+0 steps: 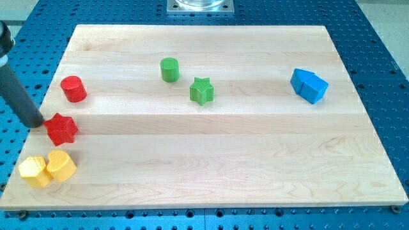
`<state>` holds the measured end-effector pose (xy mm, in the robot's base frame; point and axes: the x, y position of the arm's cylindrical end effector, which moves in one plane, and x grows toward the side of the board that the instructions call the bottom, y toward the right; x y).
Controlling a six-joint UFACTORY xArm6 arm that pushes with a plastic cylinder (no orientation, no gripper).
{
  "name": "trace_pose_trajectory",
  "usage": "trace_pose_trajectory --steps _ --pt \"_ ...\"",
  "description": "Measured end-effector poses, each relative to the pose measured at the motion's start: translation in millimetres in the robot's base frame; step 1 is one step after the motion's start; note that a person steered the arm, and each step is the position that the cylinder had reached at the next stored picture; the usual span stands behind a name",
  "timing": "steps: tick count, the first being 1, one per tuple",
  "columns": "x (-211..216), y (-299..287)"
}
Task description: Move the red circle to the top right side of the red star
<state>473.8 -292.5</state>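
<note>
Touching red star [62, 129] at its 9 o'clock: my tip [39, 124]. Red circle [73, 89], short upright smooth cylinder, at star's 12–1 o'clock, apart. Tool: plain rod, grasps nothing.

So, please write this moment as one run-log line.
tip: touching red star block, its left | red circle block: above star, apart | step: not yet done

The red circle [73, 89] lies just above-right of the red star [62, 129]. My tip [39, 124] sits just beside the star's left. The yellow blocks [61, 166] lie just below it, on the view's bottom side.
</note>
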Motion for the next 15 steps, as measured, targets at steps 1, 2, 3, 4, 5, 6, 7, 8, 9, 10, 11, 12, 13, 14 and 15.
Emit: trace_pose_trajectory --steps 1,2,3,4,5,6,7,8,9,10,11,12,13,14,15 --pt "-11.1 20.6" --pt "-6.1 47.3" --pt "36.7 47.3" --pt "14.2 9.2" --pt "4.0 -11.8" --pt "-56.8 0.9" --pt "-104.9 27.0" --pt "-136.8 27.0" --pt "-125.1 27.0" --pt "-119.2 27.0" --pt "-89.6 27.0" --pt "-78.4 27.0" --pt "-65.0 27.0" --pt "-44.9 27.0" --pt "-80.7 26.9"
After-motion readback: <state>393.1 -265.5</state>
